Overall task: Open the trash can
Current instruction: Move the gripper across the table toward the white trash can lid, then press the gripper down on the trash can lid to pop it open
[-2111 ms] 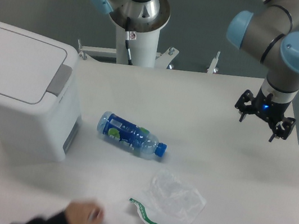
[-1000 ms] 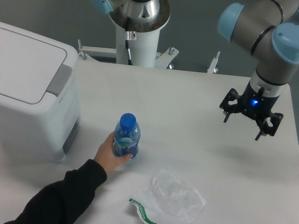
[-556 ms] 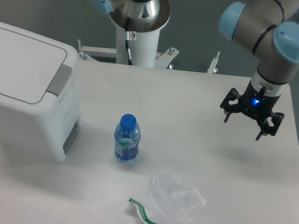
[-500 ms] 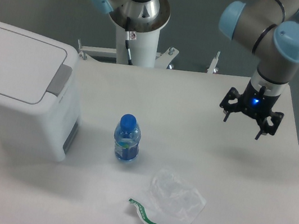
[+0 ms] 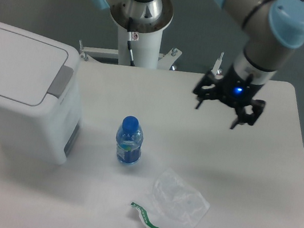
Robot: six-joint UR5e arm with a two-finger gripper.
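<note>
The trash can [image 5: 19, 93] is a large white boxy bin standing at the table's left side. Its flat white lid is down, with a grey push panel [image 5: 60, 81] along the lid's right edge. My gripper [image 5: 226, 107] hangs above the table's back middle-right, far to the right of the bin. Its fingers are spread apart and nothing is between them.
A blue-capped bottle [image 5: 128, 141] stands upright just right of the bin. A crumpled clear plastic wrapper [image 5: 173, 203] lies near the table's front. The arm's white base column [image 5: 138, 36] rises behind the table's back edge.
A person's hand stood the lying bottle upright and withdrew. My gripper has moved left, toward the middle of the table, still open.
</note>
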